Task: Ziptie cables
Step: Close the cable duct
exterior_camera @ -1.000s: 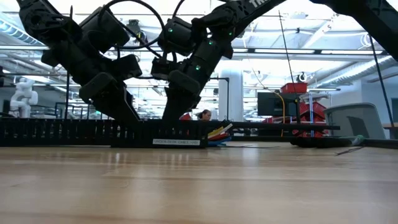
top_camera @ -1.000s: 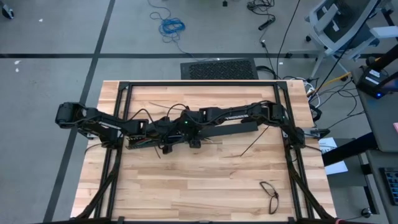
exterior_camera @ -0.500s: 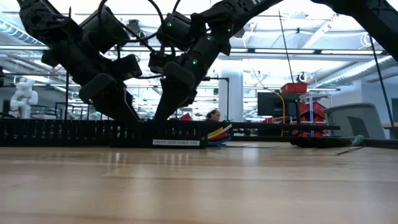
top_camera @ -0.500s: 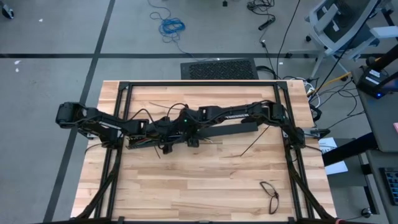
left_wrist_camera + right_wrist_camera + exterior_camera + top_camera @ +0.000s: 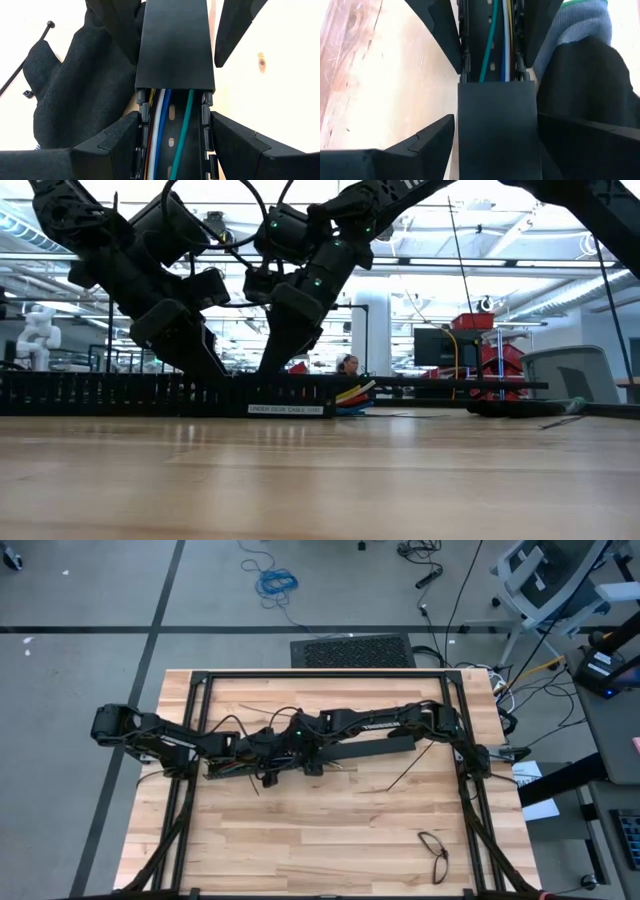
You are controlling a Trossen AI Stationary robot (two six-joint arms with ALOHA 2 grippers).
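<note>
Cables — partly hidden under tray lid; left fingers and right fingers straddle tray, apparently gripping it.

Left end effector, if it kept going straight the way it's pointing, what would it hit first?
Probably the flat black cover over the slotted duct. The left end effector straddles that duct and its cables; the cover lies directly ahead, though depth is unclear.

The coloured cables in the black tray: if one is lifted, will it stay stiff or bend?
The cables look thin and long, so one would probably sag. They lie loose side by side in the slotted tray, so lifting one may drag its neighbours.
</note>
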